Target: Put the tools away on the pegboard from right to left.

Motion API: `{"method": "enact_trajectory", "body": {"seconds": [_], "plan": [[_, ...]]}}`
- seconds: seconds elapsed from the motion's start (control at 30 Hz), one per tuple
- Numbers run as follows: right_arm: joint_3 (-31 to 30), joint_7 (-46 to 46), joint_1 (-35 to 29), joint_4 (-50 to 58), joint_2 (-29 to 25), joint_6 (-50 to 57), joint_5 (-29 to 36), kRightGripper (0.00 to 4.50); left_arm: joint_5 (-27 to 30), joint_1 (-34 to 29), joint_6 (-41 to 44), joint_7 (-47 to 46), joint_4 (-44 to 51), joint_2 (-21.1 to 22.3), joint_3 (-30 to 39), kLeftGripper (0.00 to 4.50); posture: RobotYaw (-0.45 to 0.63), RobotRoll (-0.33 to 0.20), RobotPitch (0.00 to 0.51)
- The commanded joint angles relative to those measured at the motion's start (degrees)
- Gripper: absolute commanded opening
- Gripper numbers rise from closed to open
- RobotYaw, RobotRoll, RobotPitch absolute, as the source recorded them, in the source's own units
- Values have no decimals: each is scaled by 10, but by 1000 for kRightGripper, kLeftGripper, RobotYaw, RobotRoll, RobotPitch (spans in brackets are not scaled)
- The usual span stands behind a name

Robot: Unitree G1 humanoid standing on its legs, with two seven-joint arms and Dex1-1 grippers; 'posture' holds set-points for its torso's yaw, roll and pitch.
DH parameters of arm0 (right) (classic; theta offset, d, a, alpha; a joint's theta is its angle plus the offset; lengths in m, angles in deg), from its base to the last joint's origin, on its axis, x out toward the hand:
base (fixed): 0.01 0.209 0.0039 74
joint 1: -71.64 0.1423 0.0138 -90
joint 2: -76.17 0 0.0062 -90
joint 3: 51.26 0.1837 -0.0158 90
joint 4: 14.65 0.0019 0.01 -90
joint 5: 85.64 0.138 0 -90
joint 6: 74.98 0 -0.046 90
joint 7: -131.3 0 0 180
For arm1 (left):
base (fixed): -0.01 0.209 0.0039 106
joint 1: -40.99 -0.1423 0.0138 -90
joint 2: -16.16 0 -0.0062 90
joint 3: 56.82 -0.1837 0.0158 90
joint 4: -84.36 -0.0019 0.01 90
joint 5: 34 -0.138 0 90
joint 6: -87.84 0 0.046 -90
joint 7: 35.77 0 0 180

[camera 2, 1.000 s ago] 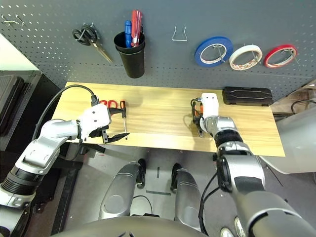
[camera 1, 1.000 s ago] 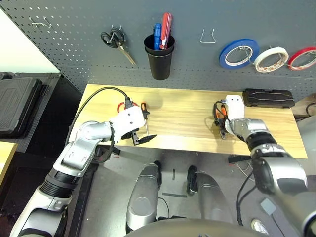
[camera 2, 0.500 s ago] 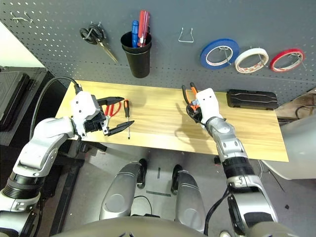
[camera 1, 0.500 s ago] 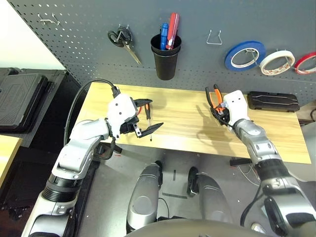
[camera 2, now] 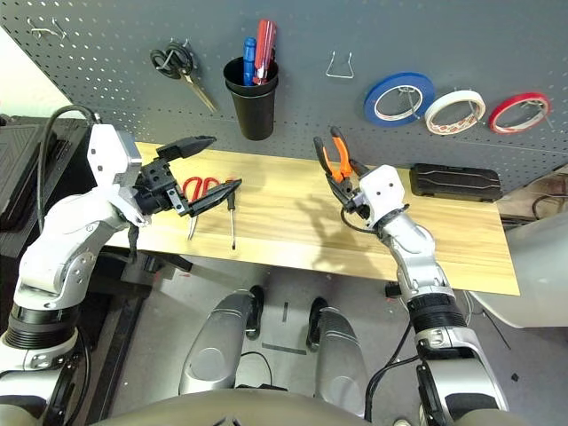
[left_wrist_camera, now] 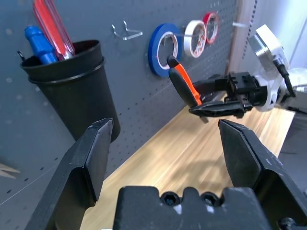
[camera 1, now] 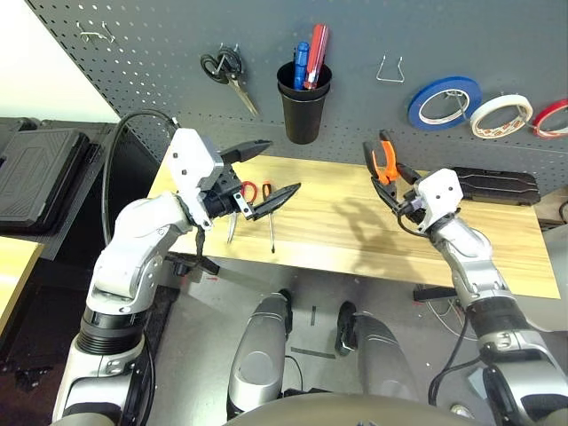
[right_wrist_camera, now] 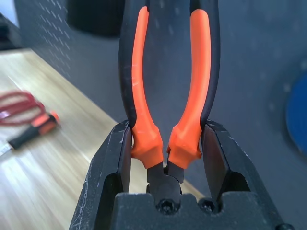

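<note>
We have the pliers (camera 2: 335,161) clamped low on their handles in our right gripper (camera 2: 353,201), handles pointing up toward the pegboard (camera 2: 461,40). That leaves the handle loop free, we judge, to slip over the bare wire hook (camera 2: 338,64) above. The white tape (camera 2: 454,111) already hangs between the blue (camera 2: 398,98) and red (camera 2: 517,110) rolls near the pegboard's right edge, so pliers come next in order. Our left gripper (camera 1: 257,176) hangs released above the table (camera 2: 293,217), fingers spread wide. Just below it, the screwdriver (camera 2: 231,216) and scissors (camera 2: 199,196) lie near the table's left end, waiting their turn.
</note>
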Motion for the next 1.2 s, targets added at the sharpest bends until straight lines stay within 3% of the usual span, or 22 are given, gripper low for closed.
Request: {"method": "enact_trajectory", "body": {"seconds": [0.03,0.6,1.2], "plan": [[22,-15,-3,30,1,-12,35,2249,18,6,7,-4,16,-1,7,4500,328,0,157],[47,75,126,140,32,77,48,2249,22,20,2,5,-10,0,-4,4500,281,0,167],[67,150,317,-37,61,30,15,2249,17,10,4,4,-5,11,-3,4500,322,0,167]]}}
